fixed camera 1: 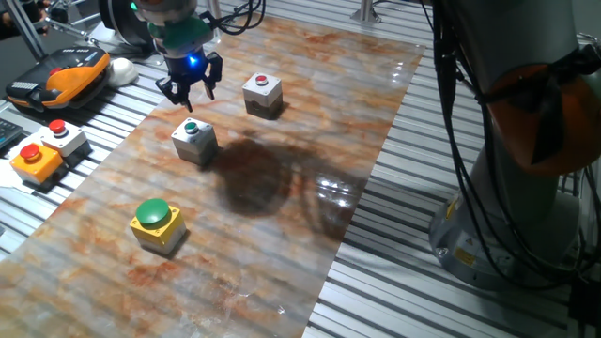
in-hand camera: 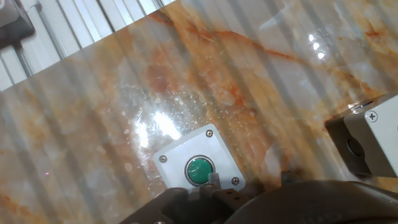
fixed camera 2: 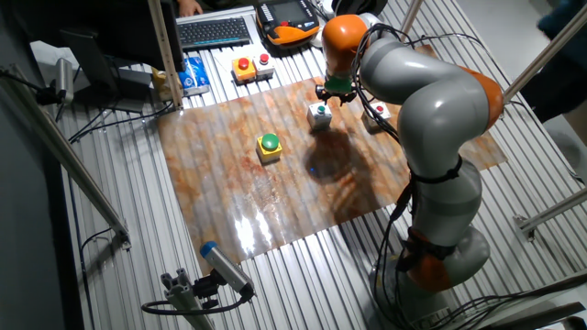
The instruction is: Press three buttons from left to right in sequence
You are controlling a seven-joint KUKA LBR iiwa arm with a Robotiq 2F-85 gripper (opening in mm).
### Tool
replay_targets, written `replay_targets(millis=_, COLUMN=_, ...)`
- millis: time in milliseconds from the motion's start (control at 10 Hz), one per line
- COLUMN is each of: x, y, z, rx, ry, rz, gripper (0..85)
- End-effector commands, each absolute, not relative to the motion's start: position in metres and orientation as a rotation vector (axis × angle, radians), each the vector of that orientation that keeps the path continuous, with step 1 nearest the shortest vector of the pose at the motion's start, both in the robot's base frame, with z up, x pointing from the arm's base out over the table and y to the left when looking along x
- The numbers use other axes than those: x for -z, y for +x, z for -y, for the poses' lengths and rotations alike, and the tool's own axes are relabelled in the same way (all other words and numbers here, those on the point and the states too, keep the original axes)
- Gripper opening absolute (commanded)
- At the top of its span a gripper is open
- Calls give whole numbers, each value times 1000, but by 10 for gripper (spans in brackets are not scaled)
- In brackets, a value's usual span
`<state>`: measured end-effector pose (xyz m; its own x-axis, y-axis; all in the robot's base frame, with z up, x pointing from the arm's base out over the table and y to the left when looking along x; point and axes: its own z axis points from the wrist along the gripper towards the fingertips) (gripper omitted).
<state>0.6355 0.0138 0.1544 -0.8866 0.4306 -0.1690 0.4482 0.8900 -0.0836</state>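
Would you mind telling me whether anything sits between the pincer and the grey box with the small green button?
Nothing visible does. The pincer hangs above the marbled mat, just behind the grey green-button box, with only open air between them.

A glossy, marble-patterned sheet (fixed camera 1: 282, 188) in orange and grey is laid over the desk (fixed camera 1: 413, 282), whose ribbed metal slats are seen with a dull silver sheen; bright glare is thrown back from the sheet in the hand view. The light grey box with green button (in-hand camera: 198, 163) is seen as smooth matt plastic fixed with small metal screws, and the yellow box with green dome (fixed camera 1: 156, 223) appears as smooth plastic with a slightly shiny cap. The arm's shells (fixed camera 2: 431, 101) are finished in smooth, satin grey and orange.
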Motion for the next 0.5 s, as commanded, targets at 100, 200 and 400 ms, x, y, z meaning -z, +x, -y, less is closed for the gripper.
replay_targets(millis=100, x=-154, y=635, z=-14, rx=176, ry=680, rz=-2912, gripper=510)
replay_targets(millis=200, x=-154, y=635, z=-15, rx=181, ry=683, rz=-2912, gripper=510)
replay_targets(millis=400, x=-153, y=635, z=-14, rx=186, ry=685, rz=-2910, gripper=510)
